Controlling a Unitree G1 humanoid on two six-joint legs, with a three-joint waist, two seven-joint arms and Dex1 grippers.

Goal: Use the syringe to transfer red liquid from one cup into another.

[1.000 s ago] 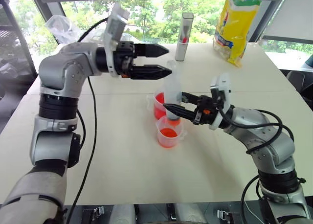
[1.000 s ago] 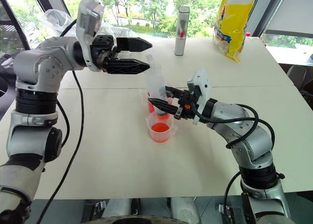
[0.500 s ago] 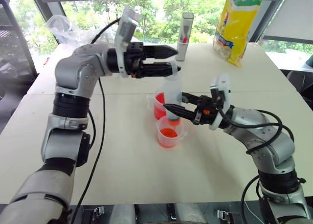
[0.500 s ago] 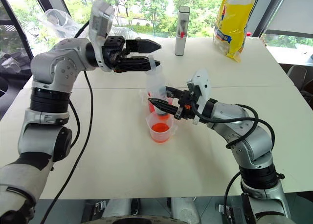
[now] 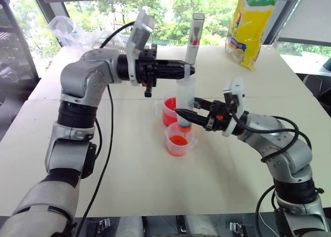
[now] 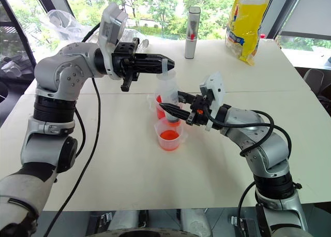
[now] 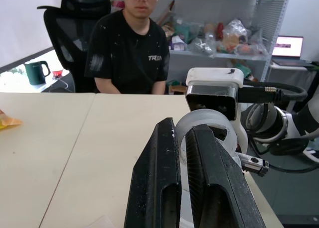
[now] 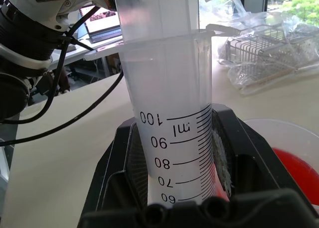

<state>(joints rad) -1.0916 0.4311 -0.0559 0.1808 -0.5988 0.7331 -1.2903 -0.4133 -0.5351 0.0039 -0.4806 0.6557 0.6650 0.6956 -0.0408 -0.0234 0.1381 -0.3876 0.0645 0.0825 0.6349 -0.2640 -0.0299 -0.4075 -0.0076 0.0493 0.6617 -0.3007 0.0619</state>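
Two grippers share the upright syringe [image 5: 183, 100] at frame centre: right gripper [image 5: 185, 113] clamping its barrel, left gripper [image 5: 187, 70] pinching the plunger top above.

The left arm reaches in from the robot's left, bent at the elbow, its forearm level and pointing toward the right arm. The left gripper [image 5: 187, 70] has its two black fingers [image 7: 164, 188] pressed close together, clamped on the white plunger [image 6: 165, 67] at the top of the syringe [image 5: 183, 97]. The right arm stretches in low from the right, wrist level, and the right gripper [image 5: 182, 113] is closed around the clear barrel lower down, holding it upright.
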